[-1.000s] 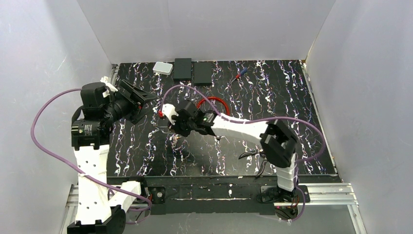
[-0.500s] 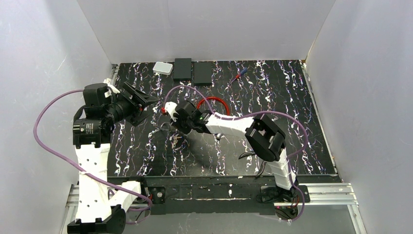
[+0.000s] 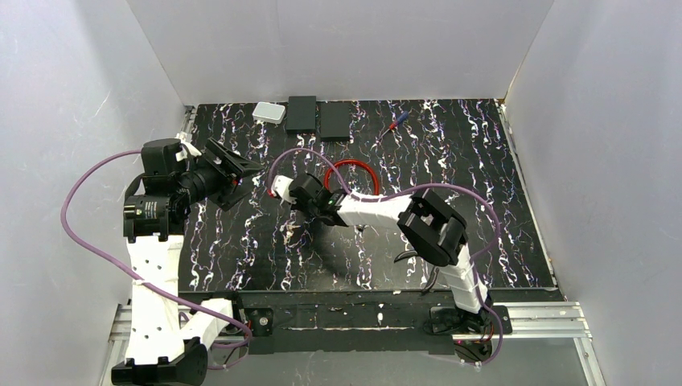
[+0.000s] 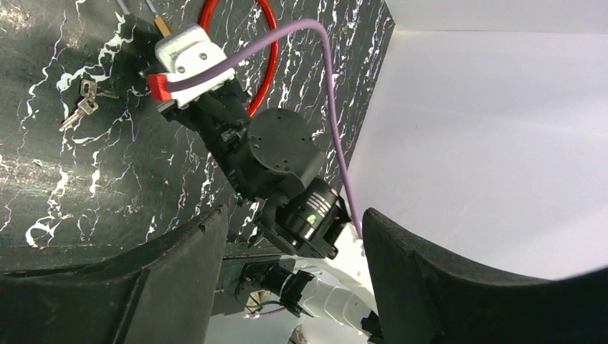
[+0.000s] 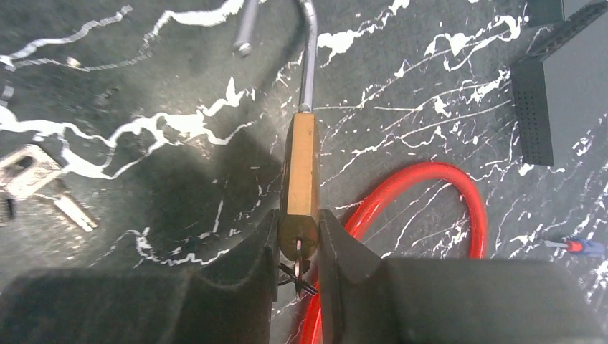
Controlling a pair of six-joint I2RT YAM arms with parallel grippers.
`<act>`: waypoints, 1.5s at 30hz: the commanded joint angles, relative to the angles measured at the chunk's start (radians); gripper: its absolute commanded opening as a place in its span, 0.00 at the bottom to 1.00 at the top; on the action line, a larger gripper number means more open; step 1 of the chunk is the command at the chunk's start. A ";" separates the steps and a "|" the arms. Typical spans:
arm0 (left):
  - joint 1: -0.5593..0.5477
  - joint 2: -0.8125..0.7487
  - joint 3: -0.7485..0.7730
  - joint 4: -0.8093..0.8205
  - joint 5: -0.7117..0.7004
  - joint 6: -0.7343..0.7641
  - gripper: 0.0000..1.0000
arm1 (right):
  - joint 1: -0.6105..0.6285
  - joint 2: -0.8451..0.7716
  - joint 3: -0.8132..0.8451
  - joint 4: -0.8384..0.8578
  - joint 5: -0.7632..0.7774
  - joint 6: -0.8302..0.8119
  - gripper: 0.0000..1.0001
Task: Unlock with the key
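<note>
The right claw [image 5: 297,221] is closed to a narrow gap around a brass padlock [image 5: 300,165], its two fingers pressing the flat sides of the body near the keyhole end. The padlock sits out over the black marbled counter [image 3: 482,201], left of centre in the overhead view. Its steel shackle [image 5: 308,50] points away from the claw; one leg enters the body and the other ends free, apart from it. A thin metal piece juts from the keyhole end between the fingers. It may be a key, but it is too small and shadowed to be sure. A red cable loop [image 5: 430,186] lies on the counter just beside the padlock. A bunch of loose keys [image 5: 32,175] lies on the other side, apart from it. The left claw [image 4: 294,215] hangs above the counter with its fingers spread wide, holding nothing, and faces the right claw.
</note>
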 commanded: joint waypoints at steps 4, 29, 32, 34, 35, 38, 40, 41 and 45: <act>0.003 -0.002 -0.006 -0.011 0.024 0.016 0.66 | 0.007 0.022 -0.055 0.130 0.158 -0.123 0.03; 0.002 -0.019 0.000 -0.008 -0.007 0.028 0.66 | 0.078 -0.203 -0.045 -0.041 0.040 0.004 0.75; 0.002 -0.021 0.001 -0.005 -0.013 0.032 0.66 | 0.077 -0.275 -0.062 -0.056 0.037 0.067 0.81; 0.002 -0.022 0.000 -0.004 -0.018 0.033 0.66 | 0.069 -0.324 -0.082 -0.040 0.055 0.104 0.86; 0.002 -0.025 -0.003 -0.002 -0.020 0.035 0.66 | 0.063 -0.345 -0.090 -0.032 0.066 0.140 0.88; 0.002 -0.029 -0.009 0.001 -0.025 0.038 0.66 | 0.039 -0.382 -0.104 -0.023 0.093 0.239 0.92; 0.003 -0.033 -0.013 0.001 -0.027 0.041 0.66 | 0.015 -0.382 -0.099 -0.043 0.086 0.315 0.91; 0.002 -0.034 -0.014 0.002 -0.029 0.043 0.66 | 0.001 -0.377 -0.093 -0.062 0.078 0.362 0.90; 0.002 -0.044 -0.028 0.005 -0.034 0.053 0.66 | -0.083 -0.372 -0.106 -0.130 0.025 0.573 0.89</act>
